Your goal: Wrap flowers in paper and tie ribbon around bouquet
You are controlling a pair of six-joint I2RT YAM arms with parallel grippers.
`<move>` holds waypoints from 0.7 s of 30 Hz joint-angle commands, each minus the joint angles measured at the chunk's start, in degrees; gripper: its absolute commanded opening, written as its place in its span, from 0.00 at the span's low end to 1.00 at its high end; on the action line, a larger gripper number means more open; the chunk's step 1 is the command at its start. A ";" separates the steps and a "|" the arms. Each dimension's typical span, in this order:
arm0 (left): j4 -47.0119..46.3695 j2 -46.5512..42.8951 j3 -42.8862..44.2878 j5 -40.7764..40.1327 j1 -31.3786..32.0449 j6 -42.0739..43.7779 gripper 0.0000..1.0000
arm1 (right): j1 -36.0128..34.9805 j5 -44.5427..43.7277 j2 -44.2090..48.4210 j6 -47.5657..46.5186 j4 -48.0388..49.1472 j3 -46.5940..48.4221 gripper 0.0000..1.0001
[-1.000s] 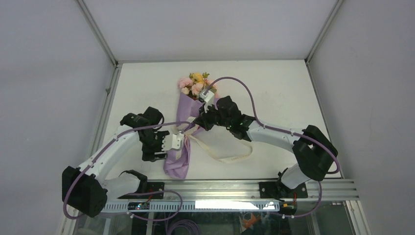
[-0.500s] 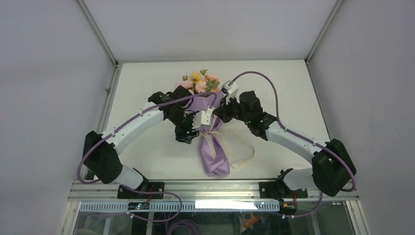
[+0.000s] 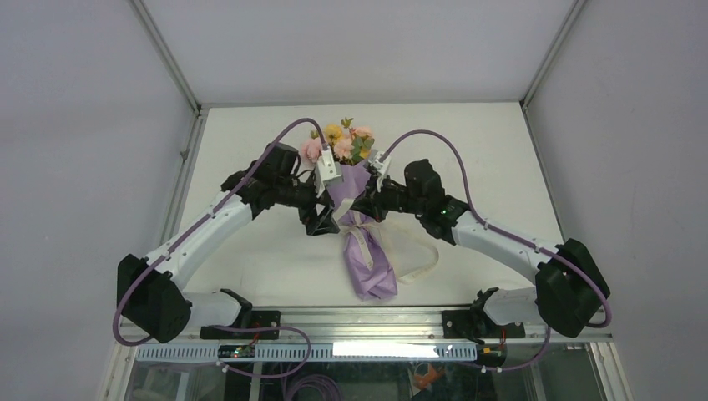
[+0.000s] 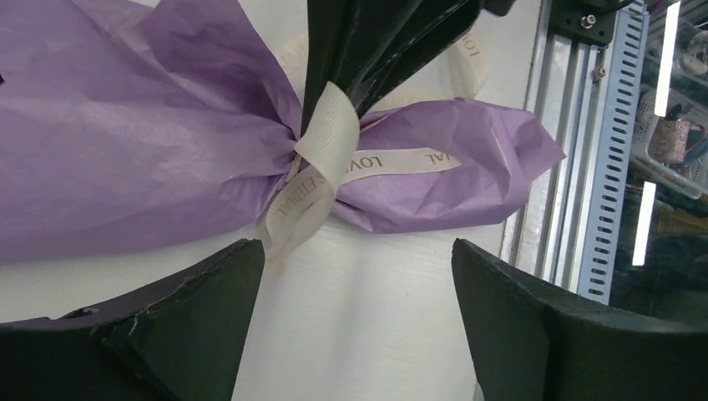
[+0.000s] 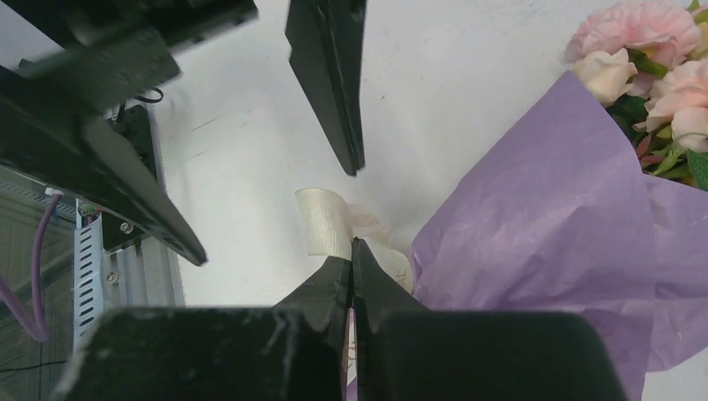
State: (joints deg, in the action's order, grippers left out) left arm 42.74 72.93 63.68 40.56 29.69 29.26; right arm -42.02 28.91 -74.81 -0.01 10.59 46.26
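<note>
The bouquet (image 3: 367,267) lies in the middle of the counter (image 3: 484,150), blooms toward the far edge. Right jaws pinch the ribbon (image 4: 330,138) at its waist; left jaws gape wide alongside, empty.

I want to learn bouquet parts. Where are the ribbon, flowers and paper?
ribbon (image 4: 334,134), left wrist view, on the cream loop
flowers (image 5: 643,29), right wrist view, on a pink bloom
paper (image 4: 125,159), left wrist view, on the wide purple part
</note>
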 commanded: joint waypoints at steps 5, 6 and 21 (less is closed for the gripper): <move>-17.04 1.43 -5.04 -1.56 1.86 -2.32 0.43 | -0.78 2.24 0.44 -0.08 8.15 -0.15 0.00; -17.03 1.39 -5.16 -1.31 1.86 -1.87 0.30 | -0.76 2.10 0.52 -0.23 8.03 -0.25 0.00; -18.09 -0.65 -7.02 5.89 4.23 -10.58 0.00 | -0.19 1.59 1.77 -0.34 1.46 0.63 0.41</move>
State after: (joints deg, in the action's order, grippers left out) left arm 30.24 74.98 57.04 42.41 33.78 23.86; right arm -42.48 30.72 -75.61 -0.12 14.26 45.08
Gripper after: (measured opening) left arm 0.008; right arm 0.370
